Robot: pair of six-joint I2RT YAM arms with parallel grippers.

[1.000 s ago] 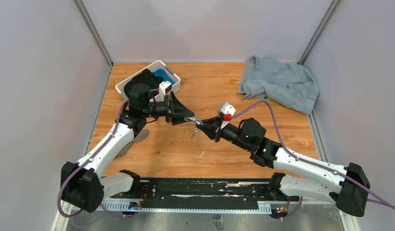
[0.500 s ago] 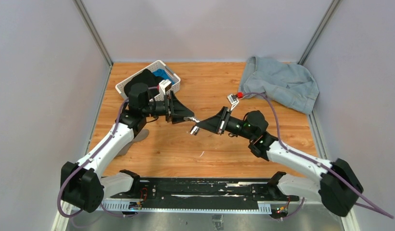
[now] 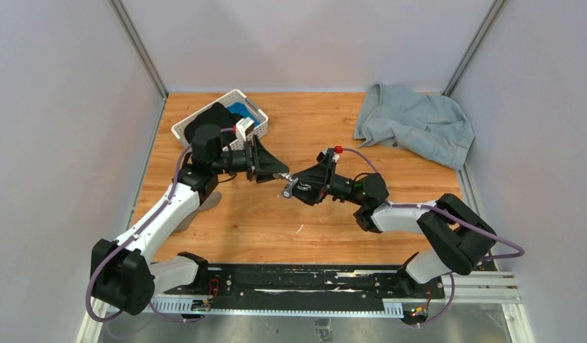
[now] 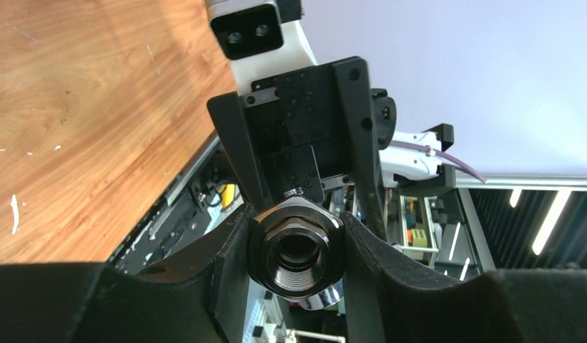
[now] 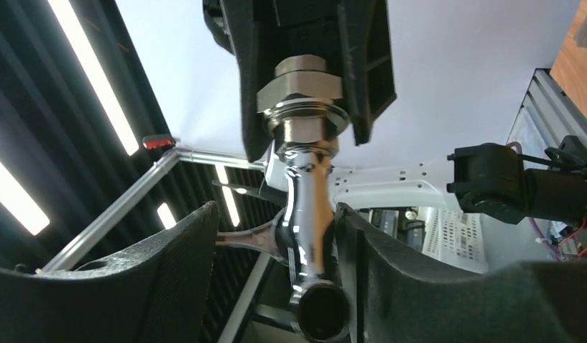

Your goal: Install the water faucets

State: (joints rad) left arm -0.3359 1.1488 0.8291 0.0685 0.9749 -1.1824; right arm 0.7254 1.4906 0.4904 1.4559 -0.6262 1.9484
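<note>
The water faucets are joined in mid-air above the wooden table: a shiny tap [image 5: 309, 214] with a winged handle [image 5: 251, 239] sits in the grey threaded fitting [image 5: 301, 89]. My left gripper [image 4: 294, 229] is shut on that fitting [image 4: 296, 250], whose threaded bore faces the left wrist camera. My right gripper [image 5: 276, 229] is open around the tap; the tap lies close to the right finger [image 5: 397, 264], with a wide gap to the left one. From above, the left gripper [image 3: 279, 174] and right gripper [image 3: 299, 187] meet tip to tip at the faucet [image 3: 287, 191].
A white basket [image 3: 237, 93] with blue and black things stands at the back left, behind the left arm. A blue-grey cloth [image 3: 412, 121] lies crumpled at the back right. A black rail [image 3: 297, 282] runs along the near edge between the arm bases.
The right gripper has let go of the tap and opened. The right wrist has rolled round and its arm has folded lower and closer in. The left arm has stayed still.
</note>
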